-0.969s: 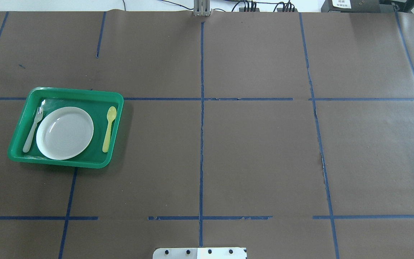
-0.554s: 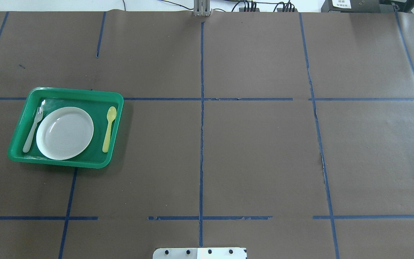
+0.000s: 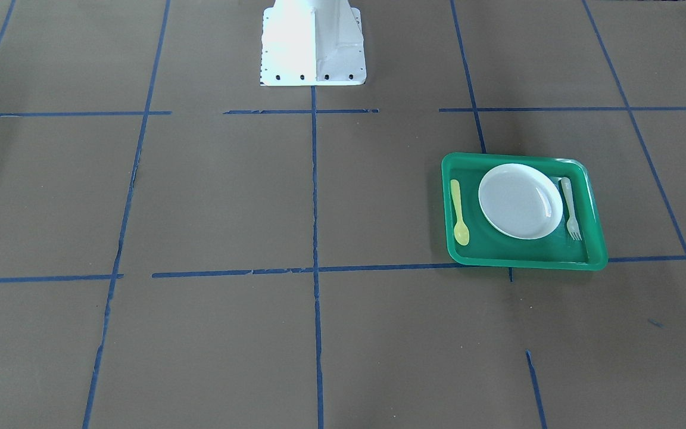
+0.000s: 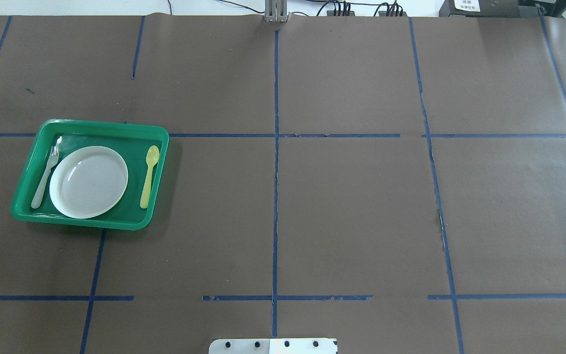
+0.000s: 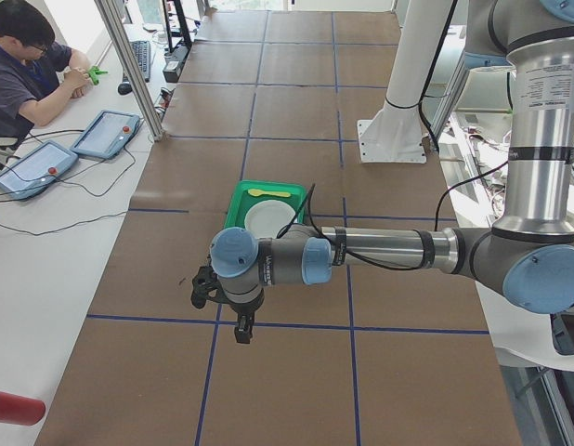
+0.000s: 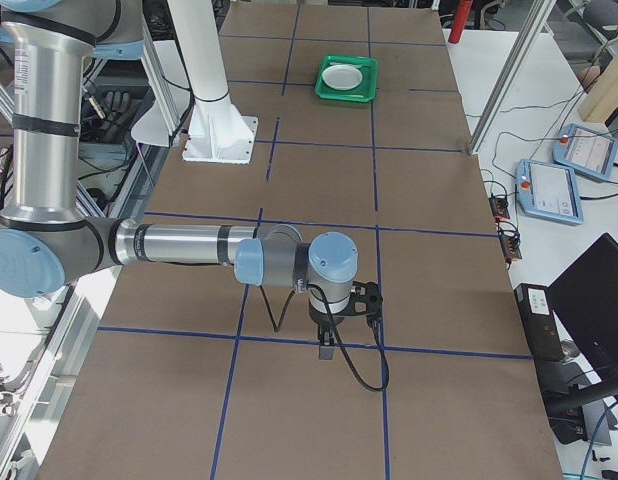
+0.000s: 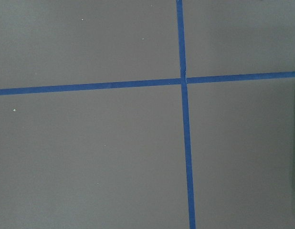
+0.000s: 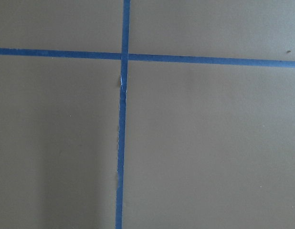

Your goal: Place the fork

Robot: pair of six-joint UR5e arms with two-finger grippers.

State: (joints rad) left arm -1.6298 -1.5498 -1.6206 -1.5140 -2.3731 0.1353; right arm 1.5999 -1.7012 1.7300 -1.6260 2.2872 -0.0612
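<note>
The pale translucent fork (image 4: 44, 177) lies inside the green tray (image 4: 101, 124), along its left side, tines toward the far edge. It also shows in the front view (image 3: 570, 208). A white plate (image 4: 89, 182) sits in the tray's middle. Neither gripper shows in the overhead or front view. My left gripper (image 5: 241, 327) hangs over bare table on the near side of the tray in the left side view. My right gripper (image 6: 327, 348) hangs over a tape cross far from the tray (image 6: 346, 78). I cannot tell whether either is open or shut. Both wrist views show only table and tape.
A yellow spoon (image 4: 149, 176) lies in the tray to the right of the plate. Blue tape lines grid the brown table. The robot's white base (image 3: 313, 44) stands at the table's middle edge. An operator (image 5: 32, 70) sits beyond the table's far side.
</note>
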